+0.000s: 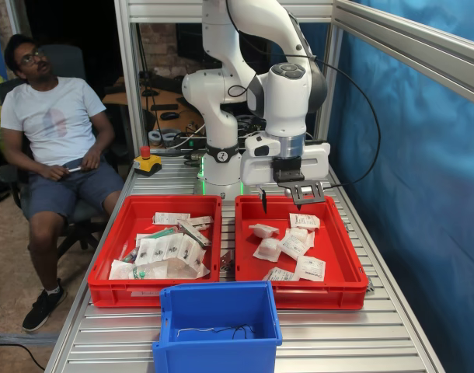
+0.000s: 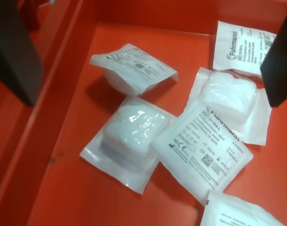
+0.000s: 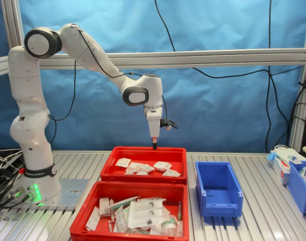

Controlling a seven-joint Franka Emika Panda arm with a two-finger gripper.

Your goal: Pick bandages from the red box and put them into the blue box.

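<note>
The black two-fingered gripper hung wide open and empty above the shallow red plastic box. It touched nothing. To do the pick well, it should go straight down over one puffy packet and close on that one only. The small white sealed bandages lay loose in the box, some overlapping. The deep blue plastic box waited empty on the desk — near the red box.

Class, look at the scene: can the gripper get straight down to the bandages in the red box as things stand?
Probably yes. The gripper hangs open above the red box, nothing lies between it and the bandages, and they sit loose on the tray floor, though some overlap.
</note>
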